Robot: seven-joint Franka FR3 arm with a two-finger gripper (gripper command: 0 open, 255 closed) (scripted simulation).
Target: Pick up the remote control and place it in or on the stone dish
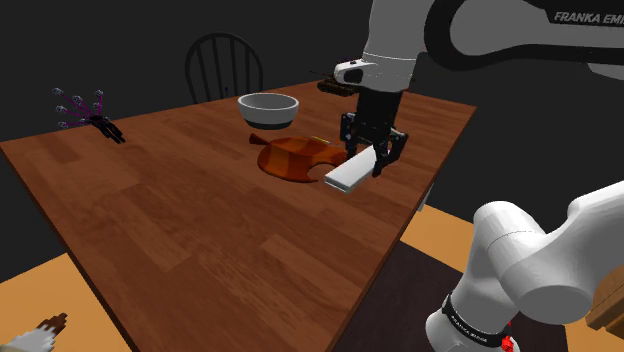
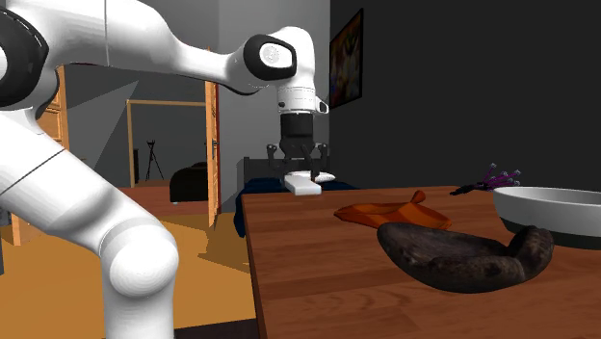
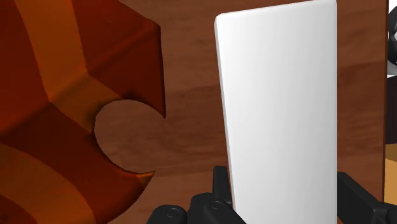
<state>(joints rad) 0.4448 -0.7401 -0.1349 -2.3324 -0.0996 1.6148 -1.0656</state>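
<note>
Two black fingers point(image 3: 221, 188) of the gripper point(image 1: 378, 165) pinch a plain white remote point(image 1: 345, 177) by its long edges, one on each side, near the end closest to the hand. The rest of the flat slab sticks out past the fingertips and, in the shoulder view, slopes downward away from them. It hangs low over the brown wooden table point(image 1: 200, 220), close to that table's edge; whether its lower end touches the wood cannot be told. Just beside the gripper lies a curved orange piece point(image 1: 293, 158) with a round notch in its rim, and in the wrist view that notch faces the remote point(image 3: 280, 95), with bare wood between the two. A white bowl point(image 1: 268, 108) stands beyond the orange piece from the gripper. In the second exterior view the dark, rough stone dish point(image 2: 462, 255) sits on the table well apart from the gripper point(image 2: 303, 173), past the orange piece point(image 2: 390, 212), with the bowl point(image 2: 549, 207) just beside it. A small purple thing point(image 1: 85, 110) lies at the corner of the table farthest from the gripper.
</note>
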